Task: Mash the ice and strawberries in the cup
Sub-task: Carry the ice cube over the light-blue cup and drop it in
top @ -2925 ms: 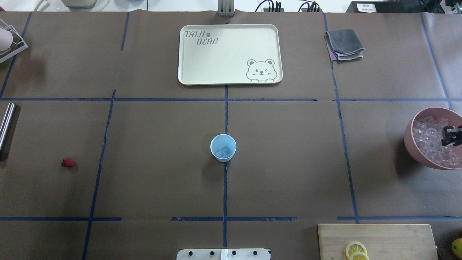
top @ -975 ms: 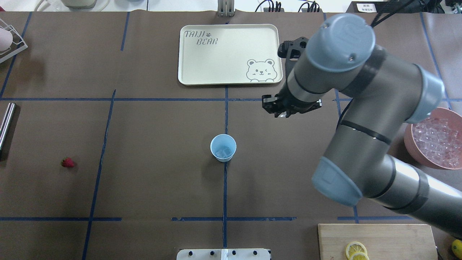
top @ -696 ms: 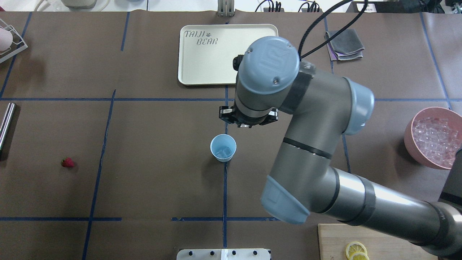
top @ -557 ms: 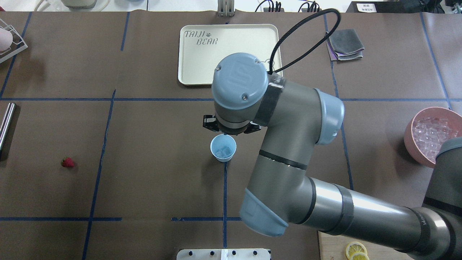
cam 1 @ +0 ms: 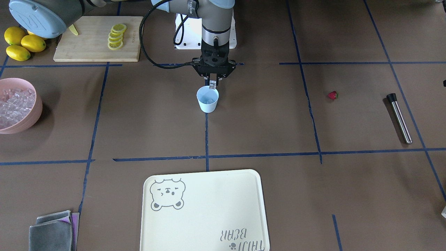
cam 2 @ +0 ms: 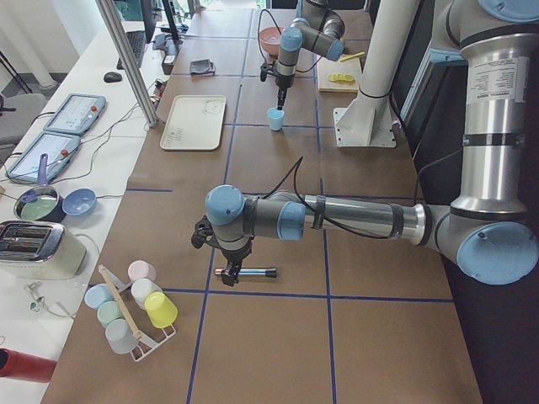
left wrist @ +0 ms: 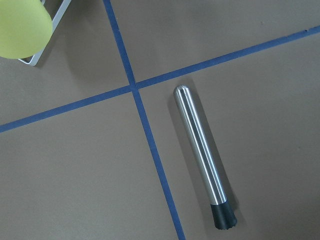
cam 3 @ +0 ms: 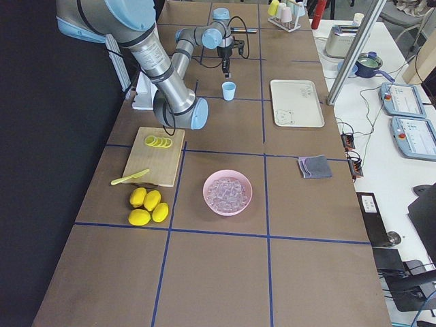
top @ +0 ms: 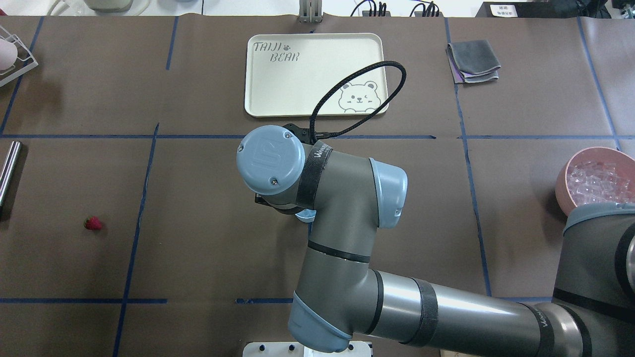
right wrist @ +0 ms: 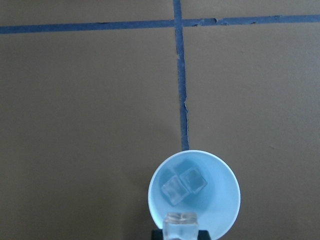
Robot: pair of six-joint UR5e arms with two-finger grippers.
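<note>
The right gripper (cam 1: 212, 83) is clamped on one held ice cube (right wrist: 180, 220) and hangs directly above the cup (cam 1: 207, 100). The cup stands upright on the tape line at the centre of the table, with two cubes (right wrist: 192, 180) lying at its bottom. In the right wrist view the held ice cube sits over the rim on the side toward the robot, not over the middle of the mouth. Hazard: if the jaws part at this position, the cube may strike the rim and deflect onto the table. The cup appears light and thin-walled, so a glancing hit, or a finger coming down on the rim, could tip it and spill the contents. The likely remedy is to shift the gripper slightly toward the far side of the mouth and release from a low height. A glassy cube may also slip from the pads before the intended release. The strawberry (cam 1: 333, 94) lies on the table well apart from the cup, on the robot's left, and is not yet loaded, so mashing cannot begin. The steel muddler (left wrist: 202, 155) lies farther left, beyond the strawberry. The left gripper (cam 2: 229, 265) hangs above it, but whether its jaws are parted or closed cannot be told. Hazard: if both arms approach the cup together, they may collide.
</note>
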